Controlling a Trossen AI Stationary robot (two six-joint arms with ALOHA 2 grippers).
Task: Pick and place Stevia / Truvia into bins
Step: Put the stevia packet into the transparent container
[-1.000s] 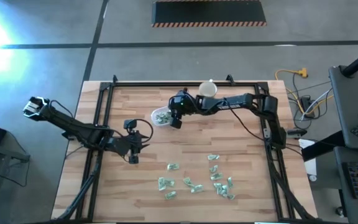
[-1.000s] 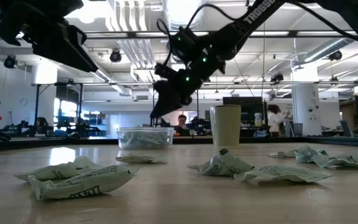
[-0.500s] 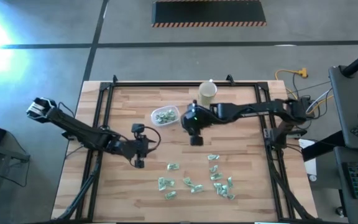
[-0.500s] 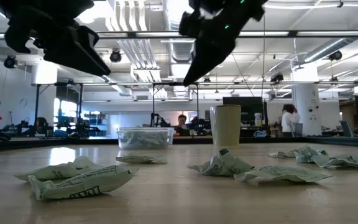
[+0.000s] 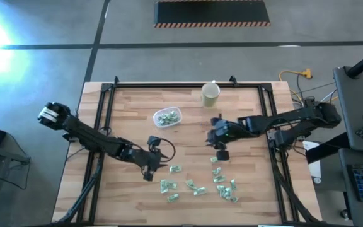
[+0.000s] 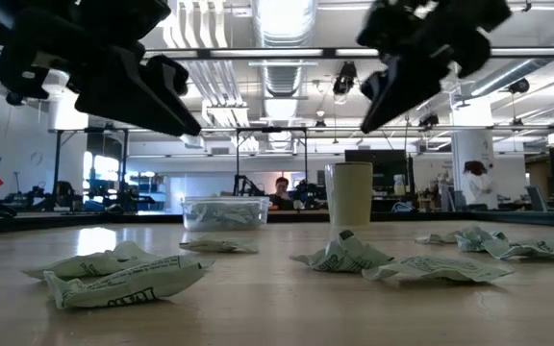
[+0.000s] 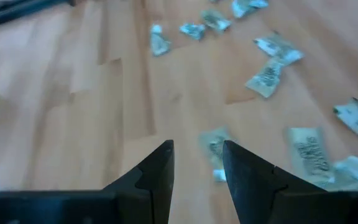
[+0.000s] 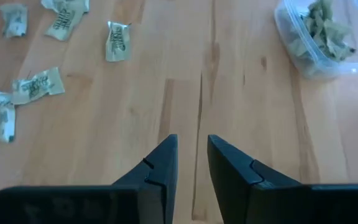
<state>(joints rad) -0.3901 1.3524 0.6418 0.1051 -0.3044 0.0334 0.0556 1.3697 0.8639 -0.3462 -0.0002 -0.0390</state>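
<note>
Several pale green and white Stevia sachets [image 5: 197, 181] lie flat on the wooden table near its front edge. More of them fill the clear bin [image 5: 167, 117], which stands on the table at the back middle. My left gripper [image 5: 149, 174] hovers open just left of the loose sachets, with one sachet [image 7: 215, 149] a little beyond its fingertips. My right gripper [image 5: 220, 152] hangs above the table over the far end of the scatter, its fingers a narrow gap apart and holding nothing. In the right wrist view the bin [image 8: 321, 34] and some loose sachets [image 8: 35, 85] show ahead.
A beige cup [image 5: 210, 94] stands upright to the right of the bin, near the table's far edge. A black frame [image 5: 106, 113] runs around the tabletop. Bare wood lies between the bin and the loose sachets.
My right gripper has left the bin and swung toward the table's near and right edges, ending above the loose sachets. My left gripper has moved right and down toward the sachets on the left of the scatter. The sachets and the bin have stayed where they were.
</note>
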